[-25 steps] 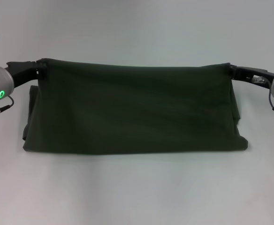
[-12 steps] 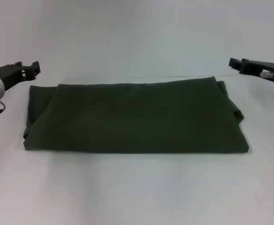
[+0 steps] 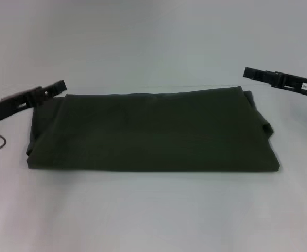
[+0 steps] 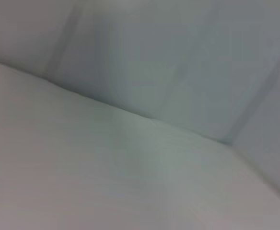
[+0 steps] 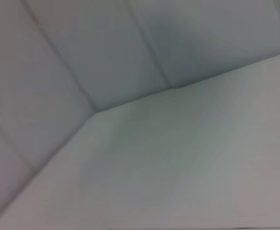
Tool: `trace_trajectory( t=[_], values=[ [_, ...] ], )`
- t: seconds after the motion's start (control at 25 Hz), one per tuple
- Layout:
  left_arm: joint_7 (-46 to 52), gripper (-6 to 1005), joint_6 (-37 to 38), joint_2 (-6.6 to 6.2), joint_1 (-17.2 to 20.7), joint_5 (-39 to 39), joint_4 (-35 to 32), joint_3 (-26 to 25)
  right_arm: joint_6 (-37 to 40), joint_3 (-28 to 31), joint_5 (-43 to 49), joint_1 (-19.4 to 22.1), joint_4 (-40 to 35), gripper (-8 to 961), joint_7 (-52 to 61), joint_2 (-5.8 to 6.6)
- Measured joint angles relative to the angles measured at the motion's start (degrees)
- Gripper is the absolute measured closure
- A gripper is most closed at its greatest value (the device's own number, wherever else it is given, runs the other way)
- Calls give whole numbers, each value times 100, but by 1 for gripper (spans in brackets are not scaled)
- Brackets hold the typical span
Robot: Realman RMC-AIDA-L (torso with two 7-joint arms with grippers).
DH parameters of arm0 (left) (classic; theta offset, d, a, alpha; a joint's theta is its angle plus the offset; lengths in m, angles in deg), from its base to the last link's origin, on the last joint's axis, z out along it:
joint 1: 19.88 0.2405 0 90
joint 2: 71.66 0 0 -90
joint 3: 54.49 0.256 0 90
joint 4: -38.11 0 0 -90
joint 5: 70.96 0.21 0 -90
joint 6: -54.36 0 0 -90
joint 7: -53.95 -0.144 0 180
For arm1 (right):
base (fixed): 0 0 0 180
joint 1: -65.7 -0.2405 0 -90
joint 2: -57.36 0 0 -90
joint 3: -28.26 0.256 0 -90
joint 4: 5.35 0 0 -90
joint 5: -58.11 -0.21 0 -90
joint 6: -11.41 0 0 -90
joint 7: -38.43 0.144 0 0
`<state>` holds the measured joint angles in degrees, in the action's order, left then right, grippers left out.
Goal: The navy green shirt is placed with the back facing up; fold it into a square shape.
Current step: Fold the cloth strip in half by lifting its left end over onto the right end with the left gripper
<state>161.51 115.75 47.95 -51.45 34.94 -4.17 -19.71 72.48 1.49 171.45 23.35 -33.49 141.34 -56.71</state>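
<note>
Across the middle of the white table [image 3: 153,220] lies the navy green shirt [image 3: 151,131], folded into a wide, flat band with its plain dark side up. Its near edge runs straight and tidy, while the end on the robot's right shows a few stacked layers with a small corner of fabric poking out, and the end on the robot's left sags slightly outward in a rounded fold.

Neither arm has hold of the cloth. The left gripper [image 3: 59,86] hangs just above the far left corner of the shirt — a thin dark shape seen side-on, its tip over the cloth's edge but not gripping any of it. Whether its fingers are spread or pressed together cannot be told from this angle. The right gripper [image 3: 251,73] floats above and just beyond the far right corner, clear of the fabric, pointing inward toward the shirt's middle — its fingers likewise appear only as one slim dark bar, so their state cannot be told.

Both wrist views show only pale table surface and the pale wall behind it.
</note>
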Motion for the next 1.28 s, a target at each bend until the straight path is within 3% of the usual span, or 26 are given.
trace_trajectory(
  t=[0.08,0.32,0.6,1.28],
  values=[
    [302,169,487,-52,167,-28,-52,4,543,-1,-73,130,-108,138,136,5],
    [841,168,971,-98,571,11,-174,11,1498,-41,-94,404,-164,36,352,50],
    [1055,168,1045,-140,771,246,-53,32,2051,-13,-85,565,-166,35,509,79],
    [1019,168,733,-84,660,666,409,55,1767,3,-156,517,-107,38,529,-47]
  ],
)
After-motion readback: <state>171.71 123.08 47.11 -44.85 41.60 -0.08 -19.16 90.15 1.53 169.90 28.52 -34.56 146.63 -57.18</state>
